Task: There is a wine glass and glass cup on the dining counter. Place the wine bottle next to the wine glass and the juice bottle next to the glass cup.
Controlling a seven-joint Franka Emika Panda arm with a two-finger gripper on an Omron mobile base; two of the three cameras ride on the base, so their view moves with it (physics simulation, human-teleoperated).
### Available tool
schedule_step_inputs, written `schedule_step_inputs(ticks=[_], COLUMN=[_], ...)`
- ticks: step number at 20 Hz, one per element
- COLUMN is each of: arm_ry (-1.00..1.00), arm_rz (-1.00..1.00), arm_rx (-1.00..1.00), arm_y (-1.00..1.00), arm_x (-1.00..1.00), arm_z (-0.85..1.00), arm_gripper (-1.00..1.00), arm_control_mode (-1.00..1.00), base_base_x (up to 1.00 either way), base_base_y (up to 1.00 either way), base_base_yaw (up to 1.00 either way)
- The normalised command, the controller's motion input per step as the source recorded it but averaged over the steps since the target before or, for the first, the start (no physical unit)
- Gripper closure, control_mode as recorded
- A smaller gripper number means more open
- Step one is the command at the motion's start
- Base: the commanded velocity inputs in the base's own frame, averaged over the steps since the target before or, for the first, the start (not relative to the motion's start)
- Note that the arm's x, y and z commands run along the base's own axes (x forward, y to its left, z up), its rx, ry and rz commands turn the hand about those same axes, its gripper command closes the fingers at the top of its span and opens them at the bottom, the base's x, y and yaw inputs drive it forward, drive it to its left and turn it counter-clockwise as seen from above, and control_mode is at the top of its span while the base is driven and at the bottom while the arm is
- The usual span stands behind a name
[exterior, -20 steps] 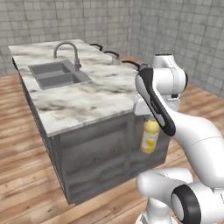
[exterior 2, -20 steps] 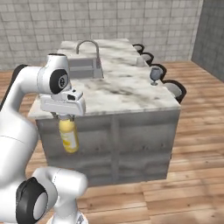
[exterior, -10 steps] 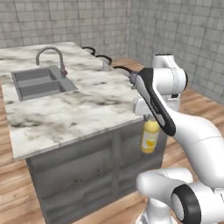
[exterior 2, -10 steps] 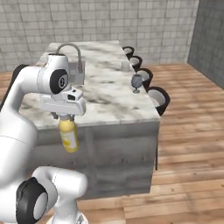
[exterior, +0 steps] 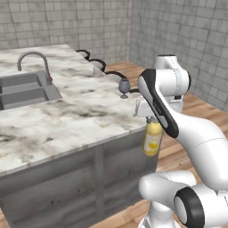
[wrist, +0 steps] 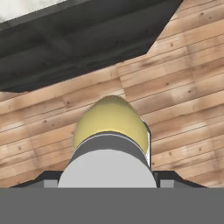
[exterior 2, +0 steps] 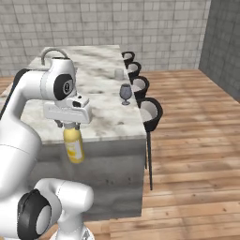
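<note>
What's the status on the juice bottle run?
Jaws shut on juice bottle, hanging off the dining counter edge. Wine glass and glass cup farther along the counter. Nothing between.

A simulated home kitchen: a long dining counter (exterior: 84,111) topped in veined white marble carries a steel sink (exterior: 22,91) with a curved faucet (exterior: 33,60). Black stools (exterior 2: 150,112) line one edge, a wine glass (exterior 2: 125,93) stands on top, grey tiled walls (exterior 2: 140,23) rise behind, and wooden plank flooring (exterior 2: 197,140) spreads around.
</note>
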Motion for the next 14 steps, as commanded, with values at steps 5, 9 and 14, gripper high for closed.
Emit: schedule_step_inputs(ticks=[5, 9, 14], arm_ry=[0.00, 0.00, 0.00], arm_rz=[0.00, 0.00, 0.00], arm_rx=[0.00, 0.00, 0.00], arm_y=[0.00, 0.00, 0.00], arm_x=[0.00, 0.00, 0.00], arm_z=[0.00, 0.00, 0.00], arm_gripper=[1.00, 1.00, 1.00], arm_control_mode=[1.00, 1.00, 1.00], base_base_x=[0.44, 0.42, 0.41], base_base_y=[-0.57, -0.57, -0.56], base_base_yaw=[0.07, 0.07, 0.09])
